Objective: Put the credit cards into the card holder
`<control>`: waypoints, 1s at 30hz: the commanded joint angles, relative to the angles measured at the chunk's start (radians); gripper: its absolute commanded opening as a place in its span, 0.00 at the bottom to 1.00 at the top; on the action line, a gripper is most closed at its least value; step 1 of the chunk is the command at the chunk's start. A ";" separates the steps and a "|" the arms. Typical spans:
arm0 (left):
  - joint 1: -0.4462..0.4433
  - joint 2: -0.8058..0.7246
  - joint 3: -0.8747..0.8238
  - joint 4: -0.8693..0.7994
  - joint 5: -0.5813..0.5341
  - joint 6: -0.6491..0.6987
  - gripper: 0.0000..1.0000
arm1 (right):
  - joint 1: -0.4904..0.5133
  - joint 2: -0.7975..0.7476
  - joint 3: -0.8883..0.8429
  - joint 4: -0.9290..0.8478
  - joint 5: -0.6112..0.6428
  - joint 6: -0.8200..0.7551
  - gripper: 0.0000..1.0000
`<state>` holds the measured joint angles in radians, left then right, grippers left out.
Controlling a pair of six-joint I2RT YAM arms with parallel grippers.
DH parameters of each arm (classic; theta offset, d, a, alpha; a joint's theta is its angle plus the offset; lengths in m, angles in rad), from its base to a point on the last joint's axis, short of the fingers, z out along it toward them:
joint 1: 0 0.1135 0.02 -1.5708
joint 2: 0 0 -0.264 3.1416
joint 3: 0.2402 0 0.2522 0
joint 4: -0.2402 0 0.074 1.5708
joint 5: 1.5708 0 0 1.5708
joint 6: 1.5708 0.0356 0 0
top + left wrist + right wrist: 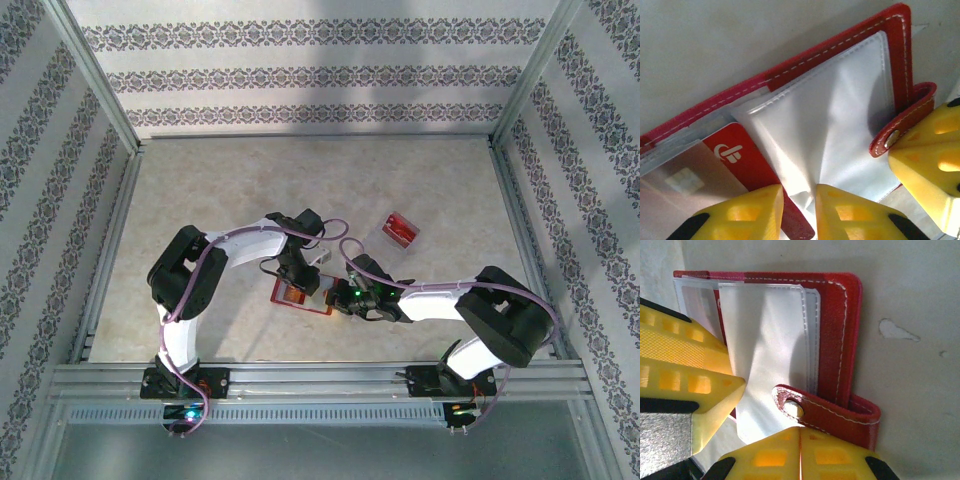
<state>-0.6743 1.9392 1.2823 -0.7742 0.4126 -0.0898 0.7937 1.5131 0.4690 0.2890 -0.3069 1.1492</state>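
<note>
Red credit card (747, 162), white logo, inside card holder (830, 52) sleeve

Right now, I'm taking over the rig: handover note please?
Left gripper: jaws nearly closed, at a clear sleeve.
Right gripper: jaws shut, tips at the clasp tab.
Card holder lies open on the table under both.
Done: one red card is in a sleeve.
Left: small red item farther right on the table, probably more cards, still to load.
</note>
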 commanded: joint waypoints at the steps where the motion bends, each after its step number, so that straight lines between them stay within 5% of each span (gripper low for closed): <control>1: -0.013 0.046 -0.032 -0.005 -0.020 0.003 0.17 | -0.008 0.002 -0.008 -0.021 0.009 -0.001 0.09; 30: 0.028 0.024 -0.053 0.014 0.012 0.008 0.06 | 0.001 -0.054 0.007 0.022 -0.029 0.036 0.22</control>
<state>-0.6521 1.9392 1.2663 -0.7589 0.4358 -0.0879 0.7879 1.4593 0.4694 0.2932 -0.3233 1.1690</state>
